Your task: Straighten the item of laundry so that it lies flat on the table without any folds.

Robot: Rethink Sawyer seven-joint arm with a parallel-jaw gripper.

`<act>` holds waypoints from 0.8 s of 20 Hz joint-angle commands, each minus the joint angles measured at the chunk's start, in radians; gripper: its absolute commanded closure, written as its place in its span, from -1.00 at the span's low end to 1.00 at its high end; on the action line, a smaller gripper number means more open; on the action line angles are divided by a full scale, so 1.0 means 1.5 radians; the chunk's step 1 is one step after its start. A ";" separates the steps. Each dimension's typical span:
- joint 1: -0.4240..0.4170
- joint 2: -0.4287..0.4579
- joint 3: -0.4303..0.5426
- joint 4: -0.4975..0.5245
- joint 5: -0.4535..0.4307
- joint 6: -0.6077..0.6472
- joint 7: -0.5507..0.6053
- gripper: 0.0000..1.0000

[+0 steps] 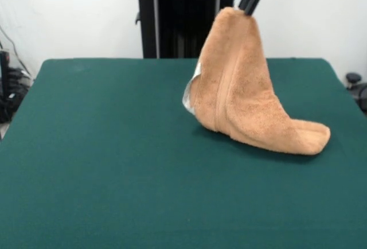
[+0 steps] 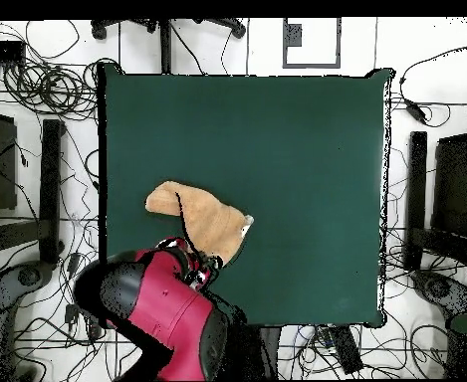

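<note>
Arm: red and black arm (image 2: 162,313), entering the overhead view from the bottom edge and reaching over the table's robot-side edge.

Gripper: black gripper (image 1: 250,9), seen in the front view at the top of the picture; its tips meet the topmost point of the towel.

Gripper state: clamped on the towel's peak; the cloth hangs from the closed tips.

Towel: orange-tan terry towel (image 1: 241,94), lifted into a tall tent shape. The upper part is raised off the table; the lower part rests on the cloth surface.

Towel, lower end: one rounded end (image 1: 312,140) lies flat on the table, trailing to the right in the front view.

Towel, folds: a vertical fold line runs down the hanging part; the cloth is doubled over itself and not spread out.

Tag: small white tag (image 1: 191,91) shows at the hanging edge, on the left side of the towel in the front view.

Towel position: in the overhead view the towel (image 2: 199,219) sits in the half of the table nearer the robot, closer to the left edge than to the right, and inside all edges.

Table: dark green covered table (image 1: 114,174); the towel is the only object on it.

Surroundings: cables (image 2: 48,90) lie on the white floor around the table in the overhead view.
</note>
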 commanded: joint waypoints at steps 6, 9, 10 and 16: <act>0.029 -0.078 0.085 0.179 0.009 -0.007 0.170 1.00; 0.029 -0.101 0.095 0.206 0.013 -0.019 0.164 1.00; 0.028 -0.110 0.100 0.217 0.018 -0.024 0.164 1.00; 0.058 -0.128 0.107 0.234 0.030 -0.013 0.213 1.00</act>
